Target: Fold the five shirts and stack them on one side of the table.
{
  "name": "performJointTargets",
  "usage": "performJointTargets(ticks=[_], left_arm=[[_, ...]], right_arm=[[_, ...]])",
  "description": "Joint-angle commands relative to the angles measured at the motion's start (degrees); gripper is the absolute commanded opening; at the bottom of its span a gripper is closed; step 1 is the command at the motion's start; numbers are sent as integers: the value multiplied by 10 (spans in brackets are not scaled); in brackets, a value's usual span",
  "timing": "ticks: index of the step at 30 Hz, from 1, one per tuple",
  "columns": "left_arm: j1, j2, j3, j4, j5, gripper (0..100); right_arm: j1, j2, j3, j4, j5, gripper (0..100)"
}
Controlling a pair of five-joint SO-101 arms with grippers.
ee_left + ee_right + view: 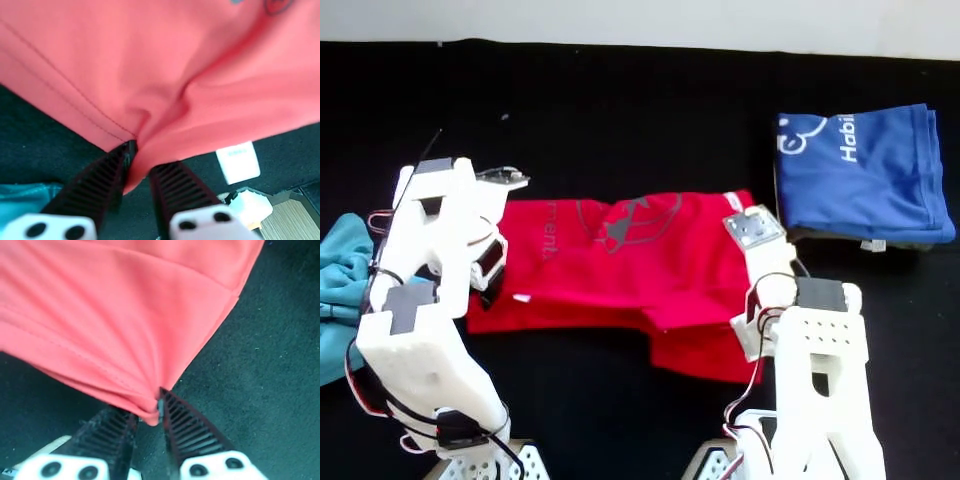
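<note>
**2 pinches on the red shirt, little cloth in either**

The red shirt lies spread across the middle of the black table, partly folded, with 1 loose flap hanging toward the arms. The left gripper is clamped on a bunched fold at the shirt's edge, near a white tag. The right gripper is closed on the opposite end and holds only the hem's tip. A folded blue shirt sits at the far right of the table, just beside the red one. A crumpled teal shirt lies at the left edge.

The right pinch looks the weaker of the 2. With so little fabric between its jaws, a quick pull could let the hem slip free and drop that end. If the 2 arms rise or travel unevenly, the cloth will likely twist and the fold land skewed. The loose flap may drag and crease underneath. A wide swing on the right could also nudge the blue shirt out of its fold.
</note>
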Motion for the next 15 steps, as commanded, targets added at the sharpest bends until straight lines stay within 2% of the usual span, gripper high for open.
performJointTargets(ticks=[1,6,10,15], left_arm=[[-25,-27,-63,33,-4,173],[-46,-27,-209,101,-4,185],[-49,-27,-284,105,-3,185],[-46,-26,-317,105,-2,185]], right_arm=[[7,-20,-7,7,8,164],[-1,-21,-54,61,4,191],[-12,-20,-130,100,4,191],[-13,-14,-190,77,4,191]])
